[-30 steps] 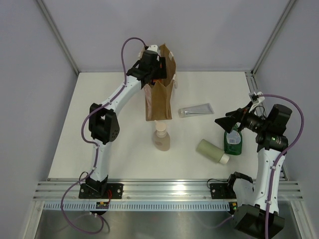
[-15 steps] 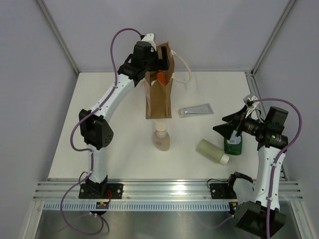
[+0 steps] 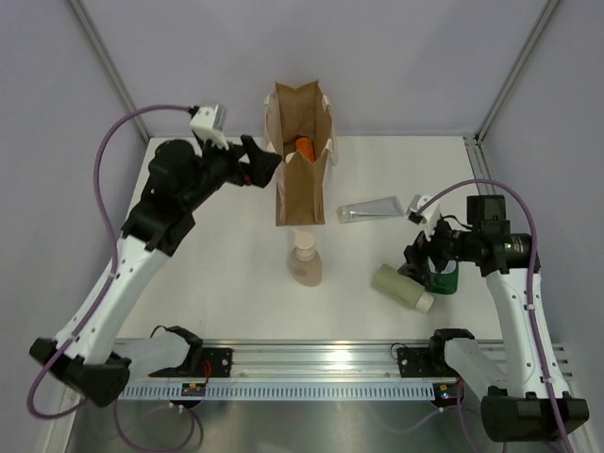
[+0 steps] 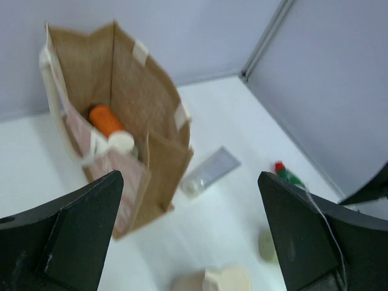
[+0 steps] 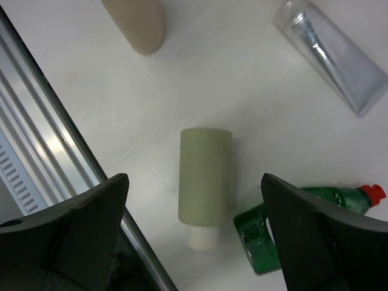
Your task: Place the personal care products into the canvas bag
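Top external: four products [image 3: 401,286] outside bag [image 3: 300,193], seemingly one inside; two end effectors [image 3: 265,162] [image 3: 420,261] spread.

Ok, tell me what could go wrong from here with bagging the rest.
1. The pale green bottle lies on its side close beside the dark green bottle; the open right gripper above them might roll one or catch both.
2. The canvas bag stands tall and unsupported, the orange bottle inside; the open left gripper is near its rim, and a bump could tip it.
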